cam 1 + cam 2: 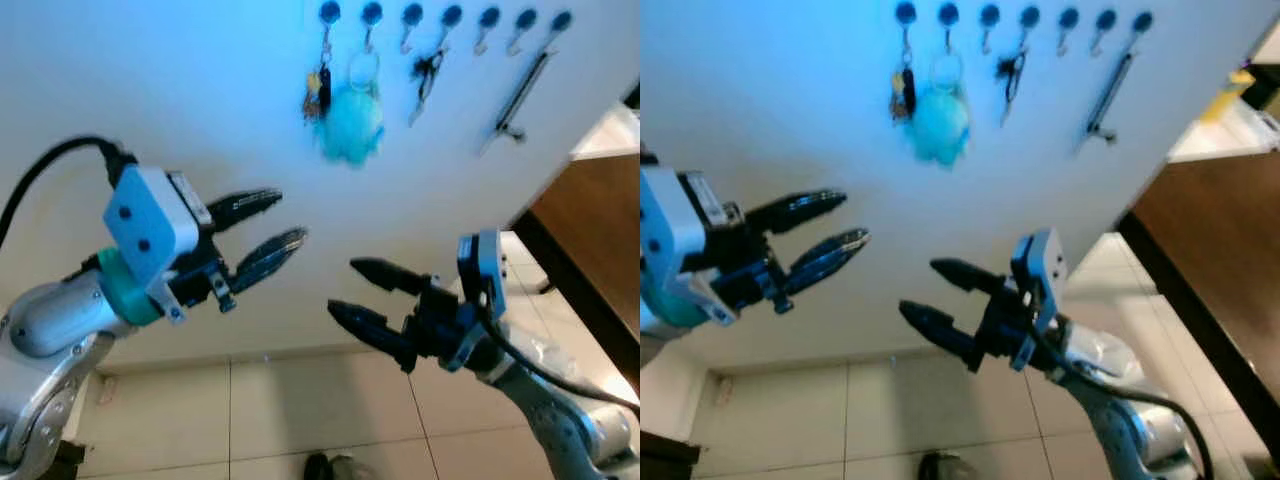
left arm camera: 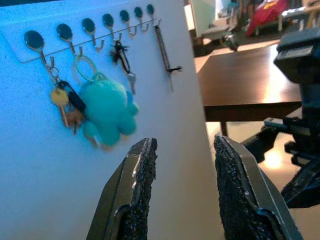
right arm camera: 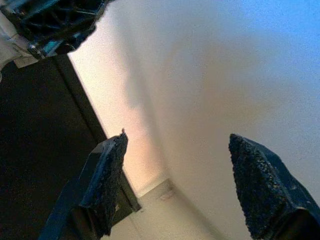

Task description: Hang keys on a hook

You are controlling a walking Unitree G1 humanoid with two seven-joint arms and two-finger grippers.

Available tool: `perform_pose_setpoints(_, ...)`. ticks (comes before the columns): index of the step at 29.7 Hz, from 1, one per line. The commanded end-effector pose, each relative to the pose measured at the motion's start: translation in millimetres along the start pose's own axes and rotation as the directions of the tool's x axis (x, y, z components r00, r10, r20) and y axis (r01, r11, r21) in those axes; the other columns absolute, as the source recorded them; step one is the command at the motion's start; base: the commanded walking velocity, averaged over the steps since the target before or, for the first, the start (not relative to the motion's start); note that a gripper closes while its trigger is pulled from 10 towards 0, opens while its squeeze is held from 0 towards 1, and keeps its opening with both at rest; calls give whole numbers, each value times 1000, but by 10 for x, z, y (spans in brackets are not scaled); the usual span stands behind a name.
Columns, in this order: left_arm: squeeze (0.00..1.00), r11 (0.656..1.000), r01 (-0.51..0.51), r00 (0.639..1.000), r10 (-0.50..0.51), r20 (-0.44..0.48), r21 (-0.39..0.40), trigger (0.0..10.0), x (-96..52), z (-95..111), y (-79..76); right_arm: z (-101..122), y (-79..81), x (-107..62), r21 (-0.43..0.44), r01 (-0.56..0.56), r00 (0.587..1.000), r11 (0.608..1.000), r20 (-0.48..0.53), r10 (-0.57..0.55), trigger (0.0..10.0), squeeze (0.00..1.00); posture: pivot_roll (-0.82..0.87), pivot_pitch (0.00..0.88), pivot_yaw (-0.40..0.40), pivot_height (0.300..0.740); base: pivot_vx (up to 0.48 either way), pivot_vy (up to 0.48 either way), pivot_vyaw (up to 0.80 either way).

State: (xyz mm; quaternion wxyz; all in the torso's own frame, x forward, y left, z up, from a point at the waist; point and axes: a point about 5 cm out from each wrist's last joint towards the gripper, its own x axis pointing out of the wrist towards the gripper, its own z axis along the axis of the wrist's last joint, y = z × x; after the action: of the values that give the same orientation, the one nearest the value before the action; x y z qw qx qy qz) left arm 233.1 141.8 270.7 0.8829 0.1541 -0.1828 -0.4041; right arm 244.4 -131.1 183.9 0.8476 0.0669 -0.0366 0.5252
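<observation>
Hook rail: a row of round-headed hooks [image 1: 412,15] runs along the top edge of the white wall [image 1: 180,90].
Keys: a bunch of keys [image 2: 65,102] hangs from the hook at the rail's left end, on a small ring.
Neighbours: a teal plush charm [image 1: 352,125] on a large ring hangs from the next hook, touching the keys' side; a dark key bundle [image 1: 425,75] and a long thin metal tool-like rod [image 1: 520,95] hang further right.
Left tool [image 1: 258,235]: fingers spread, nothing between them, raised in front of the wall below the rail.
Right tool [image 1: 365,295]: fingers spread, nothing between them, lower and to the right, well apart from the rail.
Handling (judged): keys are light, hard and slippery metal, loose on the ring, so they swing and jingle; the plush is soft and yields.
Where to hold (judged): pinch the ring or the flat key bows, not the blades.
Task state (judged): keys appear already hung.
</observation>
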Motion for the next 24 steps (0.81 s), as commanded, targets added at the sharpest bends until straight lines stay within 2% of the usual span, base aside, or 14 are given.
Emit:
perform_pose_setpoints(1, 0, 1000, 8, 1000, -8, 2, 5, 10000, -7, -9, 10, 14, -23, 18, -20, 2, 1000, 1000, 5, -2, 10000, 0, 19, 0, 10, 740, -352, 0, 0)
perform_pose_setpoints(24, 0, 1000, -3, 1000, 2, 16, 12, 10000, 43, -49, 86, 6, -107, 99, -47, 48, 998, 998, 42, -46, 10000, 0, 19, 0, 27, 740, -330, 0, 0)
